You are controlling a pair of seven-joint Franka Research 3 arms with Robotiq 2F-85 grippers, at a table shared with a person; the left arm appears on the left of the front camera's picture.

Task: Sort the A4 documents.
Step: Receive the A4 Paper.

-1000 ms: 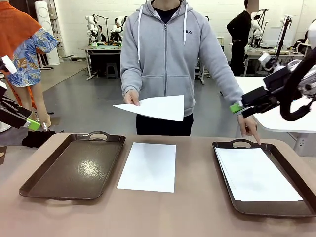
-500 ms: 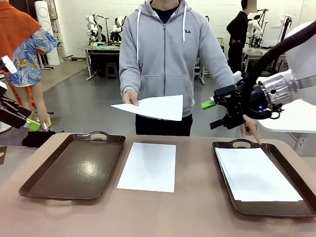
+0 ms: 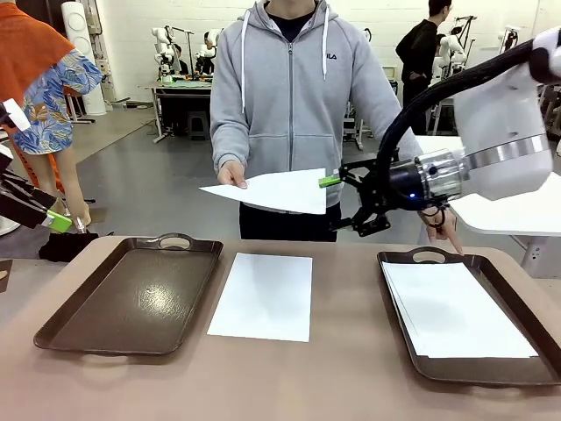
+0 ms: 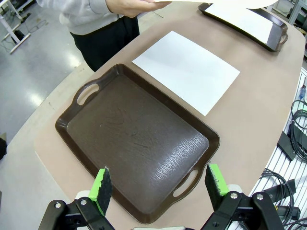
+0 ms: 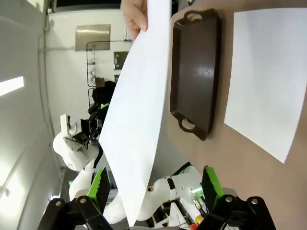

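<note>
Now right hand (image 3: 344, 205) farther left, open, at held A4 document (image 3: 280, 190).

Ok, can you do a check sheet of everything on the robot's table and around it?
Surface: tan table, flat.
Job's things: held sheet offered by a person's hand; middle sheet flat between the trays; more sheets in the right tray; left tray dark brown.
Clutter: nothing seen.
Grippers: right gripper open, fingers either side of the held sheet's edge; left gripper open, above the left tray.
Cables: black cable along the right arm; loose cables beside the table.
Surroundings: the person's other hand points at the right tray; workbench far off.
</note>
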